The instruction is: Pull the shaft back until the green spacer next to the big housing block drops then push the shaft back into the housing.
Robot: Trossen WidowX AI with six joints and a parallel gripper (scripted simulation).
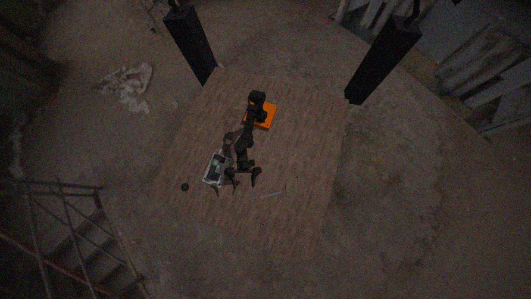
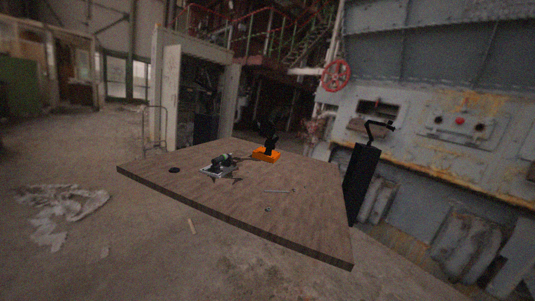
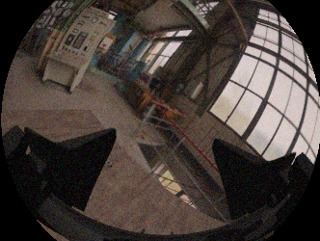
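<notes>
A pale base plate carries two dark blocks and a shaft line between them. The green spacer sits on the shaft near one dark housing block, with a pale band beside it. A light shaft end sticks out past that block. The other spacers are dark and hard to tell apart. My gripper is open and empty, raised above the table, to the right of the plate in the top view. In the exterior view the gripper is lost against the dark background.
The orange arm base stands behind the plate. A dark disc lies left of it. A thin grey rod and a small nut lie on the wooden table.
</notes>
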